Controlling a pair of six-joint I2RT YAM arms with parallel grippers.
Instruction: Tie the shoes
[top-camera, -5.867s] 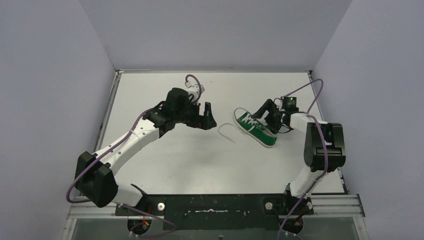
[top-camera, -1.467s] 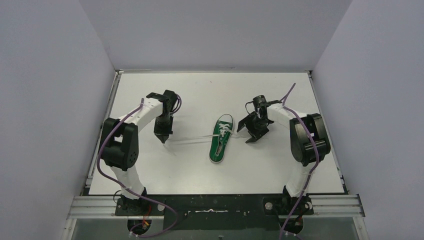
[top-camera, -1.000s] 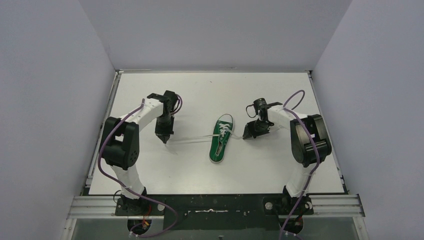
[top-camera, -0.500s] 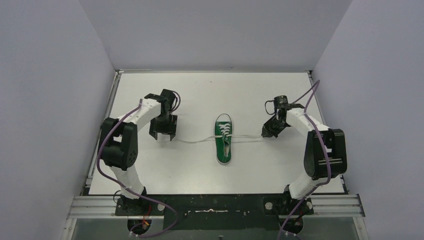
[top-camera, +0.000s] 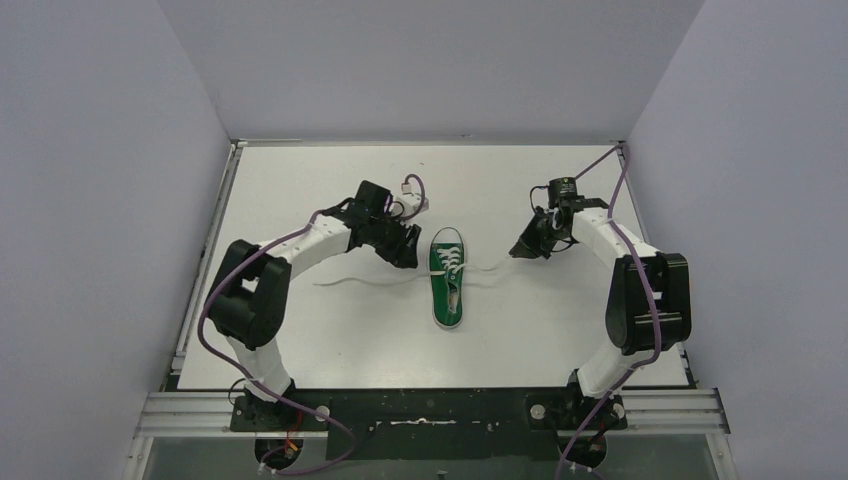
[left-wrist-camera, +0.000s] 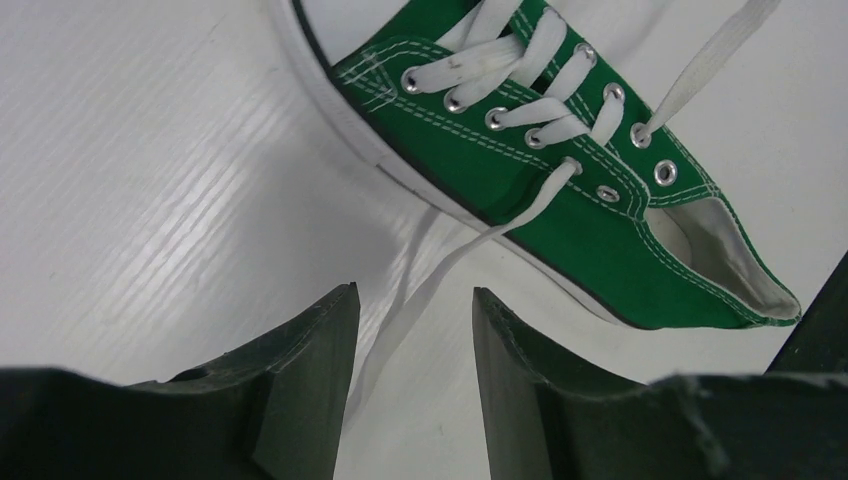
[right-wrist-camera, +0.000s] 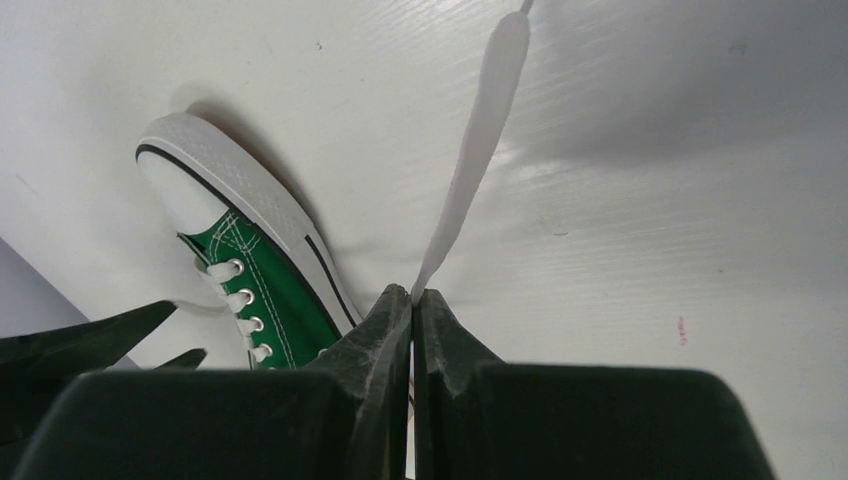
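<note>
The green sneaker (top-camera: 448, 285) lies mid-table, its white toe cap pointing away from the arms. It also shows in the left wrist view (left-wrist-camera: 560, 190) and the right wrist view (right-wrist-camera: 265, 290). Its left lace (top-camera: 360, 281) trails left across the table. My left gripper (top-camera: 405, 250) sits just left of the shoe, open, with that lace (left-wrist-camera: 440, 270) running between its fingers (left-wrist-camera: 412, 295) and not pinched. My right gripper (top-camera: 527, 246) is to the right of the shoe, shut (right-wrist-camera: 412, 293) on the right lace (right-wrist-camera: 480, 130), whose free end lies beyond the fingertips.
The white table (top-camera: 330, 340) is walled by grey panels at the left, back and right. A metal rail (top-camera: 440, 408) with the arm bases runs along the near edge. The left gripper's fingers (right-wrist-camera: 90, 335) show at the right wrist view's lower left.
</note>
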